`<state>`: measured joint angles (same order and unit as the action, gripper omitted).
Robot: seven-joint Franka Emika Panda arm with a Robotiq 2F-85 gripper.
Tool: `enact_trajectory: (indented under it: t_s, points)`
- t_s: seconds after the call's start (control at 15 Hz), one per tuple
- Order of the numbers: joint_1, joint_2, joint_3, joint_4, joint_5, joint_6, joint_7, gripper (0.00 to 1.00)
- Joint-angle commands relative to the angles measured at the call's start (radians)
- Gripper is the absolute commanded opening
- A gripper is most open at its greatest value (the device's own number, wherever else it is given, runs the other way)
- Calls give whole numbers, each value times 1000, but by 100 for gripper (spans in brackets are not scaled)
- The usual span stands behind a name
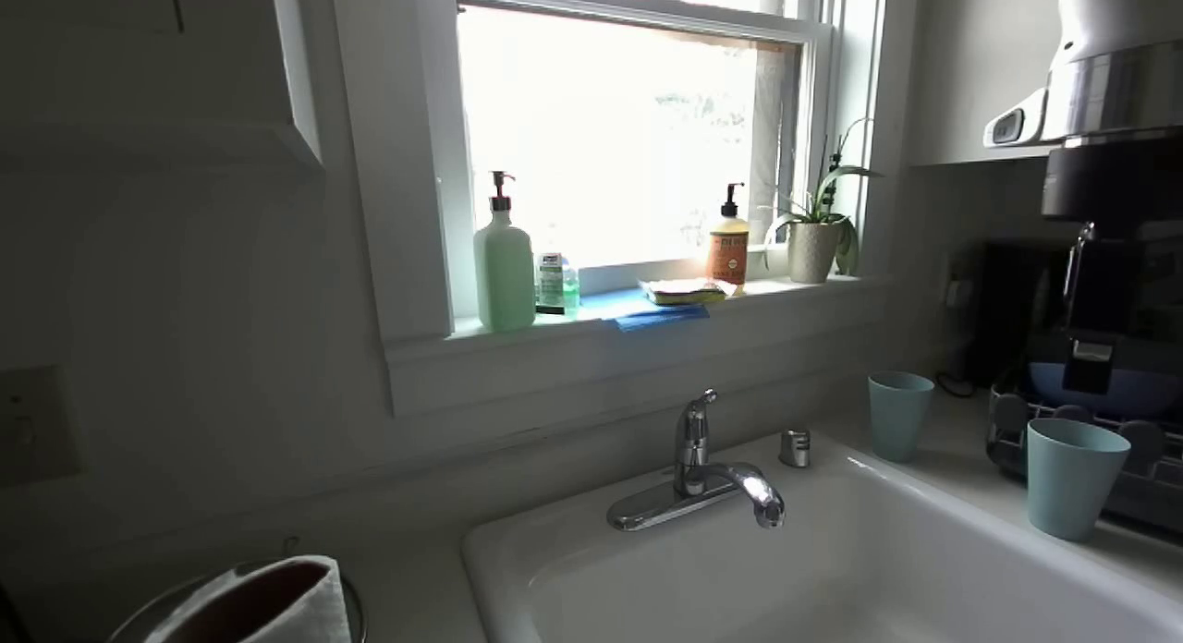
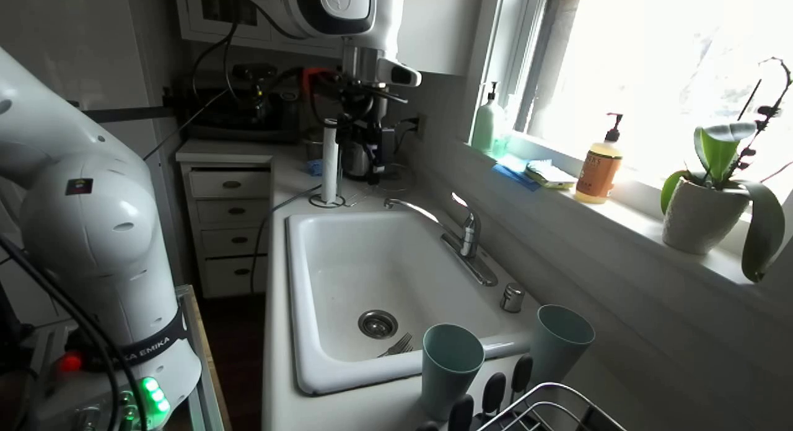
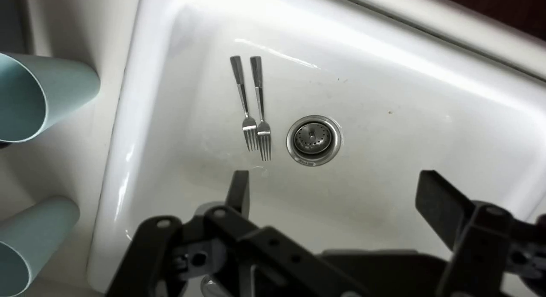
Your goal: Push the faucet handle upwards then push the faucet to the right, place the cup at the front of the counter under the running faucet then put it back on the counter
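My gripper (image 3: 335, 181) stands wide open in the wrist view, its fingers apart with only the sink basin visible behind the gap. In an exterior view the gripper (image 2: 373, 171) hangs fingers down, apart from the chrome faucet (image 2: 469, 238). The faucet handle (image 1: 702, 401) tops the faucet base, and the spout (image 1: 744, 481) reaches out over the basin. On the counter (image 1: 961, 481) the pale blue-green cup (image 1: 1072, 481) stands upright beside the sink; it also shows in the wrist view as the upper cup (image 3: 70, 85). The handle is hidden from the wrist view.
A second teal cup (image 1: 896, 421) stands nearer the wall. Close by are a dish rack (image 2: 545, 412) and a sprayer cap (image 1: 795, 447). Two forks (image 3: 256, 105) lie by the drain (image 3: 313, 139). Bottles and a potted plant (image 1: 813, 250) line the sill; a paper-towel holder (image 2: 330, 165) stands beyond the sink.
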<state>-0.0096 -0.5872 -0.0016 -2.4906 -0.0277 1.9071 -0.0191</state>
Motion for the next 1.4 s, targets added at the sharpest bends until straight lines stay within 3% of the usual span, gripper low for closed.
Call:
enact_trajectory:
  t_s: [0.0, 0.2, 0.67, 1.33]
  points:
    - [-26, 43, 17, 9, -22, 101, 84, 100]
    - [-27, 104, 14, 27, 4, 213, 133, 100]
    - [-11, 316, 42, 97, 25, 347, 251, 100]
    - [-1, 568, 67, 224, -77, 657, 319, 100]
